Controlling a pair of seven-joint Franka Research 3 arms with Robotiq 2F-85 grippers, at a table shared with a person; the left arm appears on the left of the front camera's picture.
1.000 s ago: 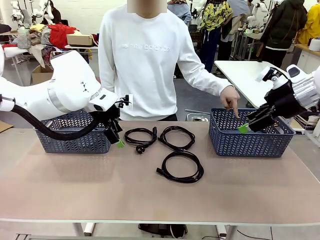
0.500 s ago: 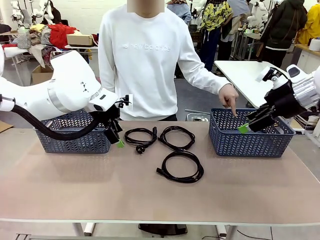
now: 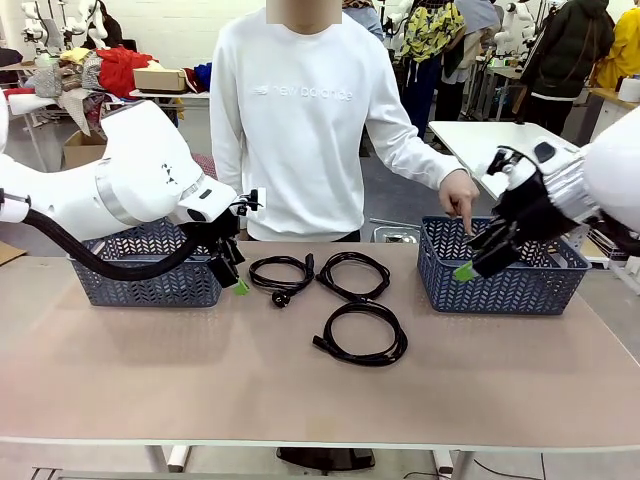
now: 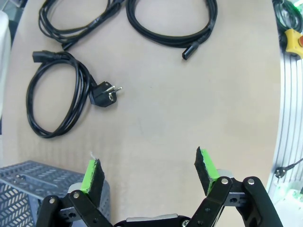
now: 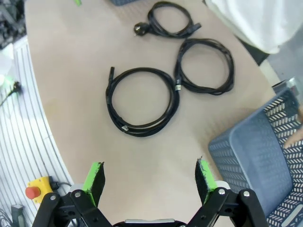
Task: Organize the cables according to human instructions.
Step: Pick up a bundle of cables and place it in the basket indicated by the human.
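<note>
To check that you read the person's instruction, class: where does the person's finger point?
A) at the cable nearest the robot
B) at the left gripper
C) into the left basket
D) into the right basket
D: the hand points a forefinger down over the rim of the right basket, far from the cables on the table.

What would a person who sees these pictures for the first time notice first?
Three coiled black cables lie in the middle of the table. The person's hand points down into the right basket, and the open right pincer hovers beside it. The open left pincer hangs beside the left basket.
</note>
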